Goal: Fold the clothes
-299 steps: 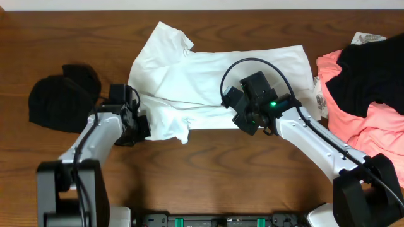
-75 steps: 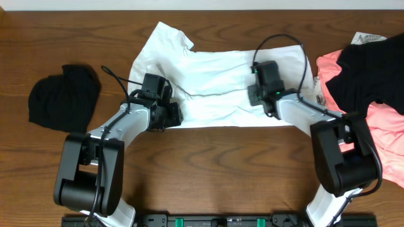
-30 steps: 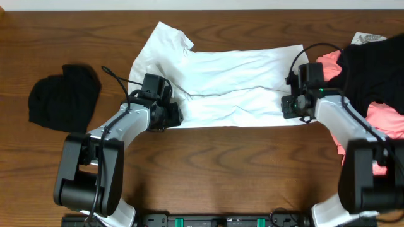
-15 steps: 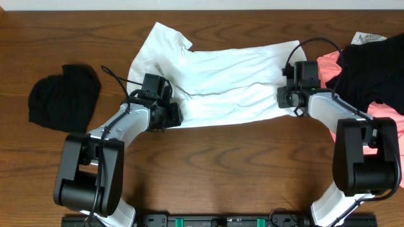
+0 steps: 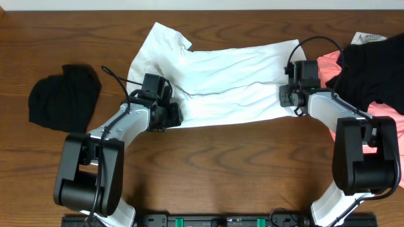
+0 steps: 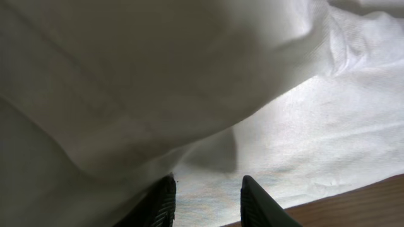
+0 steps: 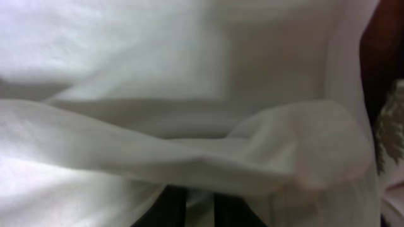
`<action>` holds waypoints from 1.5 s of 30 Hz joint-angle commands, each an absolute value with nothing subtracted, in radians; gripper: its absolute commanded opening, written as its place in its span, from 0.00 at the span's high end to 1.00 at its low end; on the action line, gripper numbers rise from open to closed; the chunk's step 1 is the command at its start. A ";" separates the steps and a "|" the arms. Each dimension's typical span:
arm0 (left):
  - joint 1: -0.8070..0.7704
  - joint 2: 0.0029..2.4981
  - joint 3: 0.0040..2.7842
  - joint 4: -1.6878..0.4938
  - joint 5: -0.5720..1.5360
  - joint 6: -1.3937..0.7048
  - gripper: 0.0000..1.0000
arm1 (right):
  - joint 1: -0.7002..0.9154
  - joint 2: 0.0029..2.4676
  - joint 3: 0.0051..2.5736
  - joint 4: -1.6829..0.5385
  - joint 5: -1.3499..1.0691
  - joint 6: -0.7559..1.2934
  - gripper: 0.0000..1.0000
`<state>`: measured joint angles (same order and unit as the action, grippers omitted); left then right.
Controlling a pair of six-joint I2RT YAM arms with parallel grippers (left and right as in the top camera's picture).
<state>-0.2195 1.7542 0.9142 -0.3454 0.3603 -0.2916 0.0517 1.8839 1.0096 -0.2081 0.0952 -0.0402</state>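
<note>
Right gripper (image 5: 286, 101) pulled white shirt (image 5: 221, 88) hem inward, clamped on it; left gripper (image 5: 173, 116) apart on shirt.

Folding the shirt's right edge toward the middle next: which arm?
Right. The right tool sits at the white shirt's right edge with cloth bunched in it; the left tool is over at the lower-left corner.

white shirt (image 5: 221, 82) | black cloth (image 5: 63, 98) | pink garment (image 5: 379, 126) | brown table (image 5: 221, 170)

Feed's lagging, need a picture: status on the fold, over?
Left gripper open over near edge of white shirt. Right gripper shut on its right edge, cloth bunched. Pink garment and black garment beside right gripper.
</note>
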 commanded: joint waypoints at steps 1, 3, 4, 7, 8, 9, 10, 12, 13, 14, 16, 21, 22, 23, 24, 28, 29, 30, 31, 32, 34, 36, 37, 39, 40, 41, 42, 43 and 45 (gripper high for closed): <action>-0.222 1.774 0.901 -0.363 0.354 -0.286 0.65 | 0.009 1.898 0.997 -0.286 0.162 -0.025 0.85; -0.222 1.774 0.901 -0.363 0.354 -0.286 0.65 | -0.015 1.898 0.997 -0.359 0.162 0.015 0.87; -0.222 1.774 0.901 -0.363 0.354 -0.286 0.65 | -0.028 1.898 0.997 -0.401 0.162 0.040 0.87; -0.222 1.774 0.901 -0.363 0.354 -0.287 0.65 | -0.064 1.898 0.996 -0.492 0.165 0.129 0.91; -0.222 1.774 0.901 -0.363 0.354 -0.286 0.65 | -0.078 1.898 0.996 -0.513 0.165 0.148 0.91; -0.222 1.774 0.901 -0.363 0.354 -0.286 0.65 | -0.089 1.898 0.996 -0.525 0.164 0.153 0.91; -0.222 1.774 0.901 -0.363 0.354 -0.286 0.65 | -0.098 1.898 0.996 -0.531 0.162 0.153 0.92; -0.222 1.774 0.901 -0.363 0.354 -0.286 0.65 | -0.105 1.898 0.996 -0.532 0.159 0.148 0.92; -0.222 1.774 0.901 -0.363 0.354 -0.286 0.65 | -0.105 1.898 0.997 -0.532 0.152 0.140 0.92; -0.222 1.774 0.901 -0.362 0.354 -0.286 0.65 | -0.104 1.896 0.997 -0.531 0.138 0.126 0.92; -0.222 1.774 0.901 -0.363 0.354 -0.286 0.65 | -0.098 1.887 1.000 -0.531 0.085 0.084 0.91; -0.222 1.774 0.901 -0.363 0.354 -0.286 0.65 | -0.083 1.843 1.015 -0.517 0.062 0.062 0.89; -0.222 1.774 0.901 -0.363 0.354 -0.286 0.65 | -0.081 1.834 1.016 -0.510 0.062 0.062 0.89; -0.222 1.774 0.901 -0.363 0.354 -0.286 0.65 | -0.080 1.824 1.018 -0.501 0.062 0.062 0.88; -0.222 1.774 0.901 -0.363 0.354 -0.286 0.65 | -0.078 1.814 1.018 -0.487 0.060 0.062 0.86; -0.222 1.774 0.901 -0.362 0.355 -0.286 0.65 | -0.077 1.791 1.018 -0.418 0.059 0.062 0.84; -0.222 1.774 0.901 -0.363 0.354 -0.286 0.65 | -0.077 1.790 1.018 -0.400 0.059 0.062 0.84; -0.222 1.774 0.901 -0.363 0.354 -0.286 0.65 | -0.077 1.790 1.018 -0.379 0.059 0.062 0.83; -0.222 1.774 0.901 -0.363 0.354 -0.286 0.65 | -0.077 1.791 1.018 -0.357 0.059 0.063 0.83; -0.222 1.774 0.901 -0.363 0.354 -0.286 0.65 | -0.077 1.791 1.018 -0.341 0.059 0.063 0.82; -0.222 1.774 0.901 -0.363 0.354 -0.286 0.65 | -0.077 1.791 1.018 -0.305 0.059 0.064 0.79; -0.222 1.774 0.901 -0.363 0.354 -0.286 0.65 | -0.077 1.791 1.018 -0.269 0.059 0.064 0.77; -0.222 1.774 0.901 -0.363 0.354 -0.286 0.65 | -0.077 1.791 1.018 -0.253 0.060 0.066 0.76; -0.222 1.774 0.901 -0.363 0.354 -0.286 0.65 | -0.077 1.792 1.018 -0.225 0.060 0.067 0.75; -0.222 1.774 0.901 -0.363 0.354 -0.286 0.65 | -0.077 1.792 1.018 -0.216 0.060 0.067 0.75; -0.222 1.774 0.901 -0.363 0.354 -0.286 0.65 | -0.077 1.792 1.018 -0.206 0.060 0.067 0.75; -0.222 1.774 0.901 -0.363 0.355 -0.287 0.65 | -0.077 1.794 1.018 -0.198 0.060 0.067 0.74; -0.222 1.774 0.901 -0.363 0.354 -0.287 0.65 | -0.077 1.795 1.018 -0.194 0.060 0.067 0.73; -0.222 1.774 0.901 -0.363 0.355 -0.287 0.65 | -0.078 1.804 1.018 -0.196 0.063 0.066 0.73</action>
